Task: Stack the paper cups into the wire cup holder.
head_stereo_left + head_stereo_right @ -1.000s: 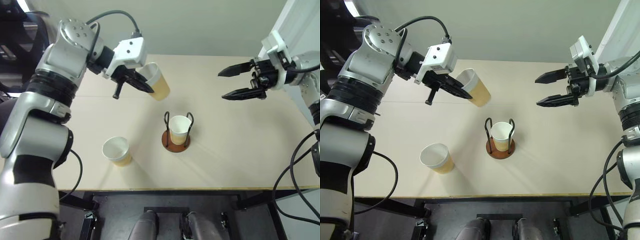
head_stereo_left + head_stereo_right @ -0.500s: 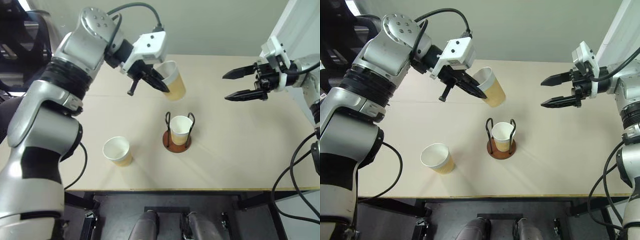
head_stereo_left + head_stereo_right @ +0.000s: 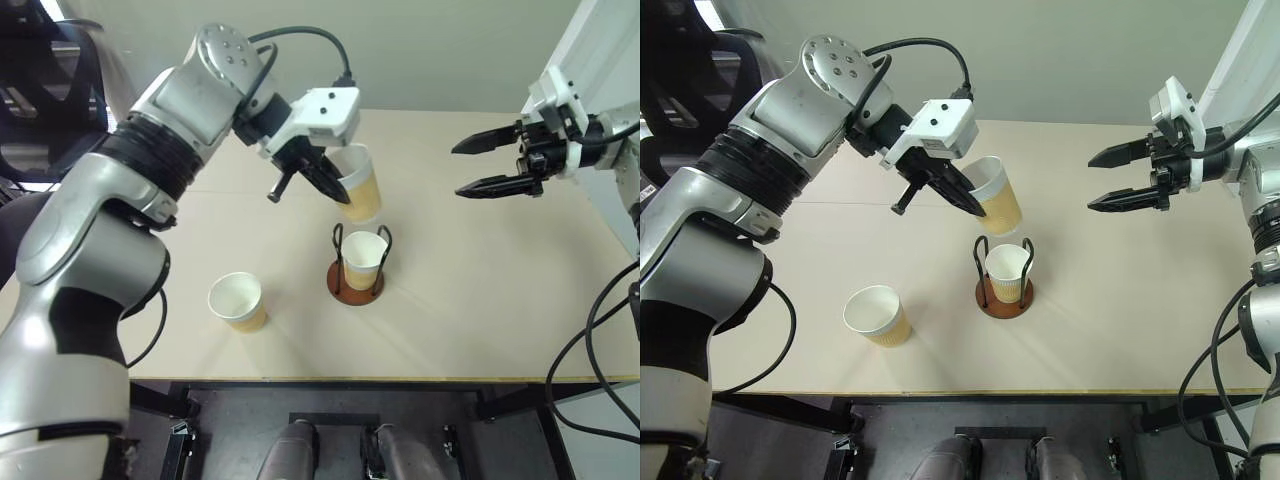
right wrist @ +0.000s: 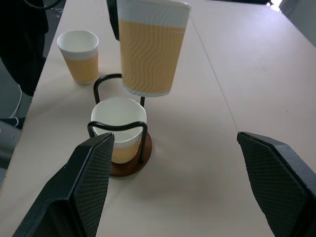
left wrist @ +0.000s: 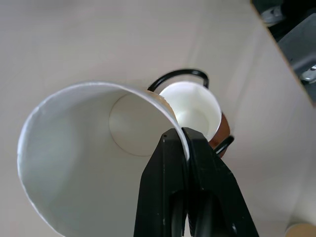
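left eye view: three small tapered paper cups, white inside with tan-orange outer walls, are in sight. one cup (image 3: 359, 185) hangs tilted in the air, its rim pinched by the clenched left end effector (image 3: 333, 186), just above and behind the wire cup holder (image 3: 356, 266), a round reddish-brown disc base with two upright black wire loops. a second cup (image 3: 363, 258) sits upright inside that holder. the third cup (image 3: 237, 301) stands alone on the beige tabletop (image 3: 480, 290), well to the left of the holder. the right end effector (image 3: 500, 165) hovers over the right side of the tabletop with its two black fingers spread apart, grasping nothing. no writing can be read on any cup.

right eye view: the same three cups and one holder, in the same layout.

left wrist view: the two black fingers (image 5: 170, 197) close on the rim of the held cup, whose white inside faces the camera; the holder's cup lies just beyond it.

right wrist view: the held cup's wavy tan wall hangs above the holder, apart from the seated cup; the lone cup stands farther back.
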### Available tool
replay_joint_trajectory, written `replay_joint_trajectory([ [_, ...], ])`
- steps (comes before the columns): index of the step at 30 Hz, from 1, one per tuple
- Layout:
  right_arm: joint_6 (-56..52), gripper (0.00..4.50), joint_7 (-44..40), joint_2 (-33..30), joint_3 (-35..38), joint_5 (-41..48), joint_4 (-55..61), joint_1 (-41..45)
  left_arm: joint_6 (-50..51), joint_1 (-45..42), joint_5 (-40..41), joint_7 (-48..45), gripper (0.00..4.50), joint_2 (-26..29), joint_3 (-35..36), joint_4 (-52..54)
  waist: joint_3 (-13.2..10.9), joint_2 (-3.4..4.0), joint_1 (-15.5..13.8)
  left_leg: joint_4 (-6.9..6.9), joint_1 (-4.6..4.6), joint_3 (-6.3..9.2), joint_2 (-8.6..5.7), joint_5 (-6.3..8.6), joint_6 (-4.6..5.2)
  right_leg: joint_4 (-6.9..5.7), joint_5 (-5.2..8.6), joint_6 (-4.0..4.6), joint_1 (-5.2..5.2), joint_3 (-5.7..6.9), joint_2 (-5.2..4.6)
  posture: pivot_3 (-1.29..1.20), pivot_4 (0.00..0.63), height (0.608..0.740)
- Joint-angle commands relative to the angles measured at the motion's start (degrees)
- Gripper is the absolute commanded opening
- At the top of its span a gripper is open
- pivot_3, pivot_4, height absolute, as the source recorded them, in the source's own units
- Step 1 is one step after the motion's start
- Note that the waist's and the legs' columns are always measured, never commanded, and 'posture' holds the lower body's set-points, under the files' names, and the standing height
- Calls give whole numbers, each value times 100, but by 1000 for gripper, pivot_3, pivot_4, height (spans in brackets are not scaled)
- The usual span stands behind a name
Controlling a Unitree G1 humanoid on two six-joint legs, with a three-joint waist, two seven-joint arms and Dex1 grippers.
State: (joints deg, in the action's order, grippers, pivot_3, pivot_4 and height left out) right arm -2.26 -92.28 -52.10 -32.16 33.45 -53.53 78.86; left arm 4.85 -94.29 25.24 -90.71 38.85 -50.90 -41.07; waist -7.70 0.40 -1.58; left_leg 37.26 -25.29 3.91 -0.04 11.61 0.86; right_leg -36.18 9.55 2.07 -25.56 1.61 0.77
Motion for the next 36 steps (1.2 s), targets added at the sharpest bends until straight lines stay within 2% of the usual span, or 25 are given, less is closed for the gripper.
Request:
replay_joint_trajectory([
  [1,111,4049,-22,-142,51,-20,24,236,57,-109,158,-179,57,-21,7,224,0,0,-3,1,-1,-1,-1,0,1,1,-1,-1,0,0,1,0,150,740],
  [14,187,4049,-22,-140,83,-158,-105,347,98,49,307,-179,57,152,-383,674,0,2,-2,16,-4,0,0,3,5,-3,-4,-6,1,0,1,0,150,740],
  [32,236,4049,-22,-106,41,-299,-132,453,-283,243,-184,-179,57,57,-428,411,-1,3,-3,79,-23,1,-1,25,29,-7,-13,-21,5,0,0,0,150,740],
  [35,331,4049,-22,-76,-5,-395,-186,458,-302,265,-223,-179,633,-4,-381,387,-1,3,-3,79,-22,1,-1,25,29,-7,-14,-21,5,0,0,0,150,740],
  [36,334,4049,-22,-69,-15,-412,-186,453,-297,273,-216,-179,993,-17,-374,401,-1,3,-5,79,-22,1,-1,25,29,-7,-14,-21,5,0,1,0,150,740],
])
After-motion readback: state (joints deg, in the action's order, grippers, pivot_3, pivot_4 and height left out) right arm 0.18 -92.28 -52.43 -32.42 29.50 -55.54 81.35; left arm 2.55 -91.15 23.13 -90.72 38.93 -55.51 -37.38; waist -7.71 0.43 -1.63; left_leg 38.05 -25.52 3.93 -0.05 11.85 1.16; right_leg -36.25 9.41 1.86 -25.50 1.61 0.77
